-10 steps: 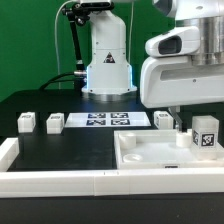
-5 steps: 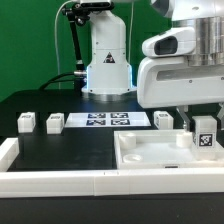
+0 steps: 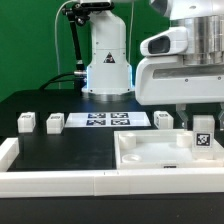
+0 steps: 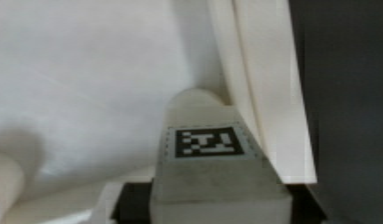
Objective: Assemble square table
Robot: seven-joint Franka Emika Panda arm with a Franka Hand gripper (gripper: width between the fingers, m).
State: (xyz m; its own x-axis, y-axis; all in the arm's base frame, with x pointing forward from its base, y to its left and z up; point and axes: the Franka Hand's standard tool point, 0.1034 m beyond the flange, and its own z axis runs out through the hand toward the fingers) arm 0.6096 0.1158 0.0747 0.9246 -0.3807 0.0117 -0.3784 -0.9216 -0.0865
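a black tabletop (image 3: 70,145) lies before a green backdrop. at right-centre the gripper (image 3: 203,126) pinches a tagged post (image 3: 204,139) over the white slab (image 3: 150,153); fingertips mostly hidden, arm cropped above.

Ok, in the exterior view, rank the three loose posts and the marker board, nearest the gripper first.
1. Right post, exterior view's right, closest to the gripper.
2. Marker board, centre.
3. Middle post, past the board.
4. Left post, the exterior view's far left.
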